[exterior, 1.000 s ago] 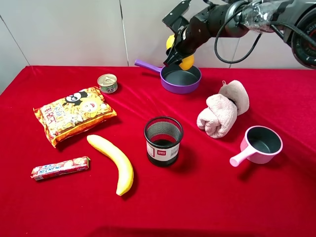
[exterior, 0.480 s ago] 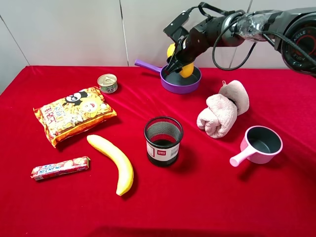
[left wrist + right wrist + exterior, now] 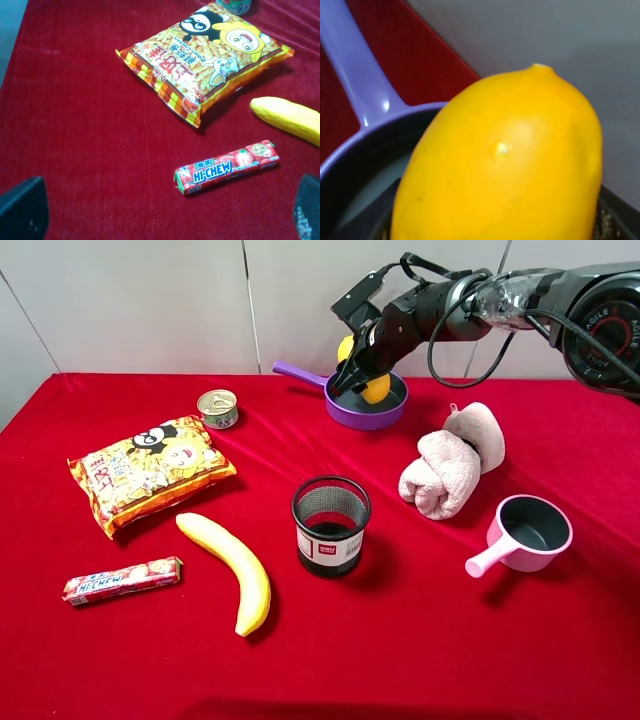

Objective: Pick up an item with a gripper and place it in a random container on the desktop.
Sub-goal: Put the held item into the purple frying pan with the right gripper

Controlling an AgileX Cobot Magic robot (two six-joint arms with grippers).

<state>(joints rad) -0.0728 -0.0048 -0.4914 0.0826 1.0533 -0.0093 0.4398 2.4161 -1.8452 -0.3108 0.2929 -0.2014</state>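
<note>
My right gripper [image 3: 362, 380] is pinching the mango [image 3: 377, 391], with its 2 fingers closed on the fruit's flanks. The fruit sits aslant between them, 1 end poking out above the fingers and the other below. The purple saucepan [image 3: 361, 421] sits directly beneath my gripper, and the mango's lower end dips inside its rim. From my wrist camera the mango [image 3: 505, 160] fills the view, with the saucepan [image 3: 362, 80] just behind and below it, handle pointing away from my fingers. I cannot tell whether the fruit already touches the grey bottom.

I judge this to be the placing step, close to its end: the carry is done and the release is not. The next move calls for a short drop until the fruit rests, then spreading the fingers slowly, since the oval fruit may tip or roll against the shallow wall. After that I should lift straight up, clear of the rim.

My left gripper [image 3: 162, 212] hangs spread wide and empty, well apart from the work, over the red desktop [image 3: 75, 125].

Compared with 1 second ago, my right gripper is lower and the mango has sunk from above the rim to inside it. Everything else on the cloth lies as it did.
</note>
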